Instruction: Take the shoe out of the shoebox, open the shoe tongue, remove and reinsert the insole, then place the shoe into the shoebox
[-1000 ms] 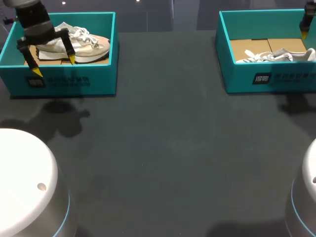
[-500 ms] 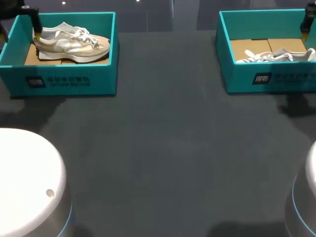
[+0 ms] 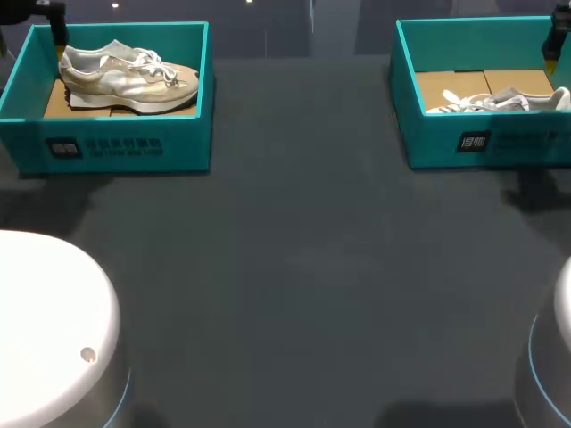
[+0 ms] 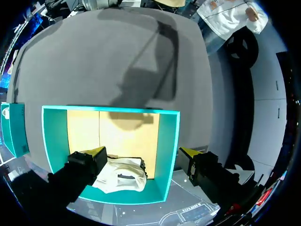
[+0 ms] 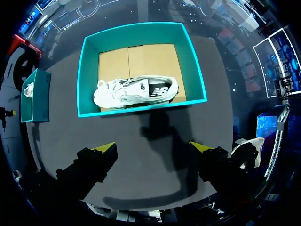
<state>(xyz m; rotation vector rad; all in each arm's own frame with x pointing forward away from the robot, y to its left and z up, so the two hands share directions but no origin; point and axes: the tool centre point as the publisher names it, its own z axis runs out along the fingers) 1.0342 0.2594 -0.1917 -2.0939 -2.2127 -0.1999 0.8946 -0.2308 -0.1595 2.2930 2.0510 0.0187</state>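
Left gripper (image 4: 143, 151) withdrawn past left shoebox (image 3: 116, 147) corner, fingers spread; beige shoe (image 3: 129, 78) inside. Right gripper (image 5: 153, 147) spread; right shoebox (image 3: 446, 147) holds white shoe (image 3: 500, 100).

The right gripper (image 5: 152, 147) hung over the dark desk (image 5: 66, 136), its fingers spread wide with nothing between them. Ahead of it sat a teal shoebox (image 5: 141, 26) holding a white shoe (image 5: 134, 92) on its cardboard floor. A second teal box (image 5: 34, 96) stood well apart.
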